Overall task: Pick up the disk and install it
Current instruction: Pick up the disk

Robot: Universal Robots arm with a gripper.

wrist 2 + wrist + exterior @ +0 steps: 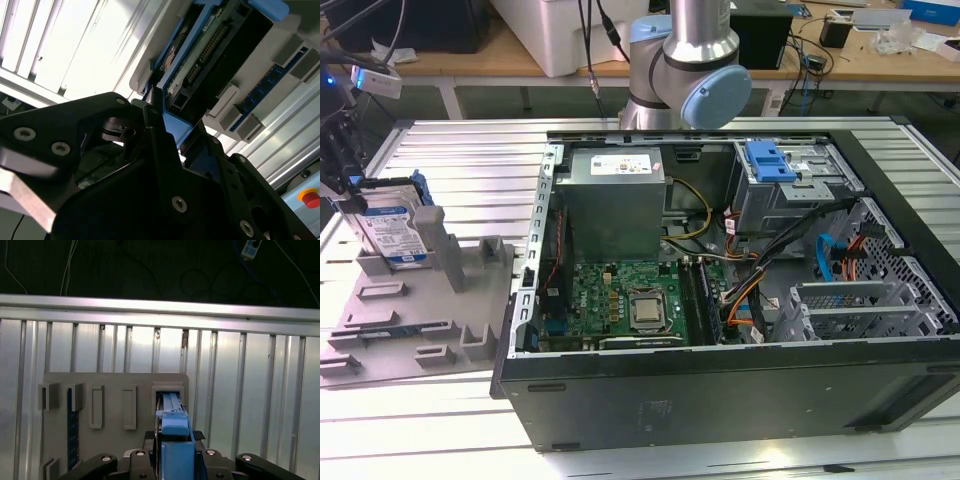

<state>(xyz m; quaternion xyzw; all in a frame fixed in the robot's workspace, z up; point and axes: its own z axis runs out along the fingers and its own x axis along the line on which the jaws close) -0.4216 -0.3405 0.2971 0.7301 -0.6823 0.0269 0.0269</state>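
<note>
Metal and plastic throughout, from bright aluminium to matt black.

The table (460,160) was bare ribbed aluminium with a bright sheen. The holder (420,320) looked like matt grey plastic. The disk (392,228) had a silvery metal body, a smooth paper-like label and glossy blue plastic rails. The gripper (172,125) was matt black with shiny metal screws. The case (720,400) was matt black outside and bare grey sheet metal inside, like the power supply (610,205). The bracket (770,160) was glossy blue plastic. The arm (700,30) was silvery metal with a smooth pale-blue cap.
</note>
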